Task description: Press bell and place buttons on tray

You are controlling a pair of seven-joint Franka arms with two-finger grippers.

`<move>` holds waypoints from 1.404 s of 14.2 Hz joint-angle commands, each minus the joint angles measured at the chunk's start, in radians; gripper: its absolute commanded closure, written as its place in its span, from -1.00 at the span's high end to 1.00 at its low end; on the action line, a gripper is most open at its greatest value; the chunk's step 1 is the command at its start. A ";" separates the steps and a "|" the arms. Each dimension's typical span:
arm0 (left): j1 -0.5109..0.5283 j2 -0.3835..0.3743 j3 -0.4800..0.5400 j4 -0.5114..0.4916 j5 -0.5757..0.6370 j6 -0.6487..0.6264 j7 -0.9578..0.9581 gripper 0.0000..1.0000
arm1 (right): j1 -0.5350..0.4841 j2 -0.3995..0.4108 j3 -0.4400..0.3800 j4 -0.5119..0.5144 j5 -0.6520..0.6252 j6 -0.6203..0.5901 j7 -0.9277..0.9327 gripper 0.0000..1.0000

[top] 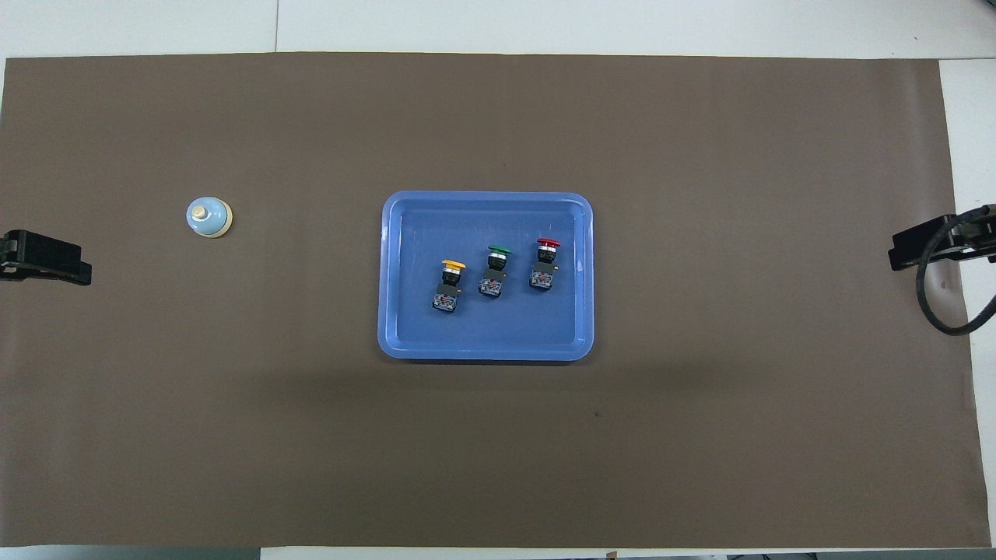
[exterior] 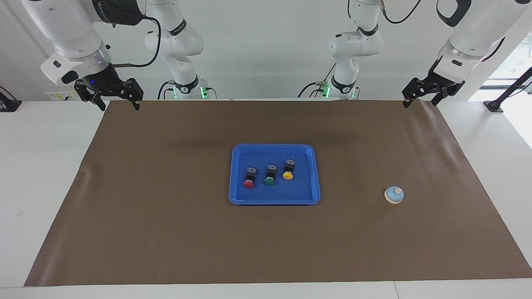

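Brown mat (exterior: 166, 232) spread over white table (exterior: 41, 174), pale wall and two arm bases at the robots' end.

At the right arm's end: right gripper (exterior: 119, 105) up in the air over the edge of the mat, pointing down, fingers set well apart, nothing between them. Arm waiting, clear of every object.

Mid-mat: blue tray (exterior: 305, 189), flat on the mat, long sides running along the table. All three buttons inside it, lying on their sides in a short slanted row, black bodies toward the robots, caps pointing away from them. None touching another, none touching the rim.
- Red button (exterior: 249, 179): toward the right arm's end of the row, farthest from the robots of the three.
- Green button (exterior: 270, 176): between the other two.
- Yellow button (exterior: 288, 170): toward the left arm's end of the row, nearest to the robots of the three.

Toward the left arm's end: bell (exterior: 393, 194), upright on the mat, light-blue dome with cream knob on top, well apart from the tray, about level with the tray's edge farther from the robots. Nothing touching it.

At the left arm's end: left gripper (exterior: 420, 102) raised over the edge of the mat, fingers parted, holding nothing. Arm likewise waiting, well apart from the bell.
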 commanded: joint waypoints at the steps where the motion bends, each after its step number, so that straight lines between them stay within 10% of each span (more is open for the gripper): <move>1: -0.027 -0.018 0.005 -0.030 -0.010 0.045 -0.029 0.47 | -0.015 -0.014 0.008 -0.015 0.008 0.008 -0.011 1.00; 2: -0.027 -0.024 0.005 -0.067 -0.010 0.097 -0.026 -0.85 | -0.015 -0.014 0.008 -0.014 0.008 0.008 -0.011 1.00; 3: -0.027 -0.024 0.004 -0.101 -0.010 0.145 -0.026 -1.00 | -0.015 -0.014 0.008 -0.015 0.008 0.008 -0.011 1.00; 20: 0.004 0.375 0.014 -0.173 0.004 0.691 -0.021 -1.00 | -0.015 -0.014 0.008 -0.015 0.008 0.008 -0.011 1.00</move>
